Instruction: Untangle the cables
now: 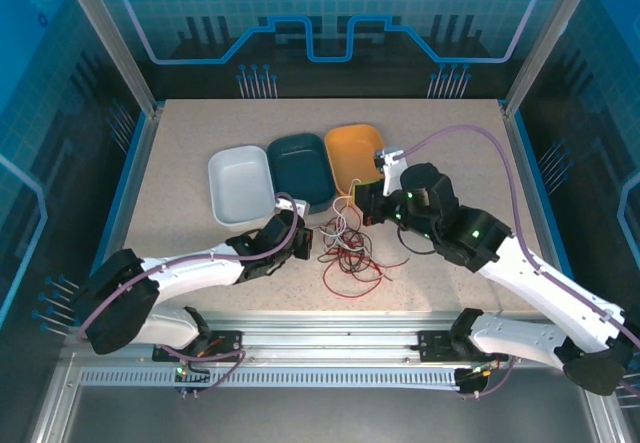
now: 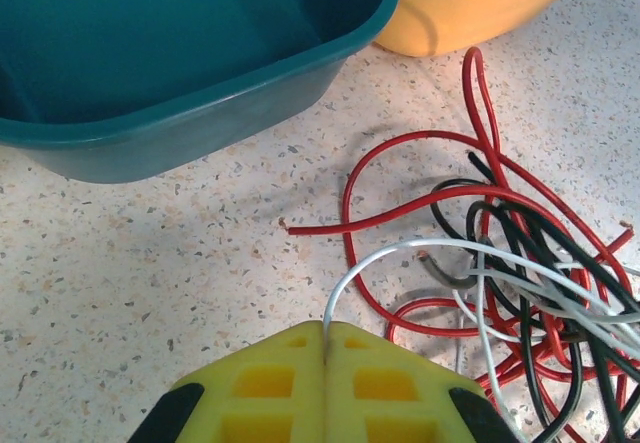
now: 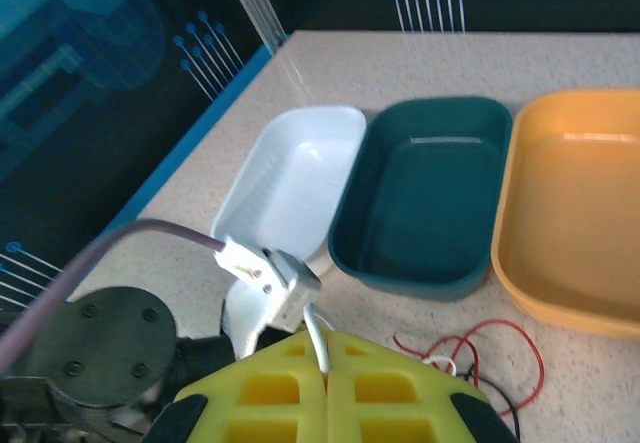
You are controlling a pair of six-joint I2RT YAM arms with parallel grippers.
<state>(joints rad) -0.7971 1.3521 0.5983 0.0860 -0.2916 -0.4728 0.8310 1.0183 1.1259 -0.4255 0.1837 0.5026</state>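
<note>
The left arm (image 1: 190, 273) is lying low over the desk (image 1: 180, 163), reaching from its base at the near left edge toward the middle. Its wrist is sitting just in front of the near corner of the white tray (image 1: 240, 185). The right arm (image 1: 500, 253) is coming in from the near right side. It is bending at the elbow, and its wrist is pointing left, just in front of the orange tray (image 1: 352, 155).

The cables (image 1: 345, 248) are lying as a loose heap on the desk between the two wrists, in front of the dark teal tray (image 1: 302, 168) and the orange tray.

In the left wrist view the yellow left jaws are standing pressed together and are pinching a white cable (image 2: 420, 245). This cable is rising out of the seam between them and is arching to the right into the heap. There it is crossing red strands (image 2: 380, 221) and black strands (image 2: 468, 225). One red loop is reaching up close to the orange tray, but I cannot tell if it is touching it.

In the right wrist view the yellow right jaws are also standing closed, holding a thin white cable (image 3: 316, 328) that is coming up from the seam. Some red loops (image 3: 500, 328) are lying on the desk behind them, in front of the teal and orange trays.
</note>
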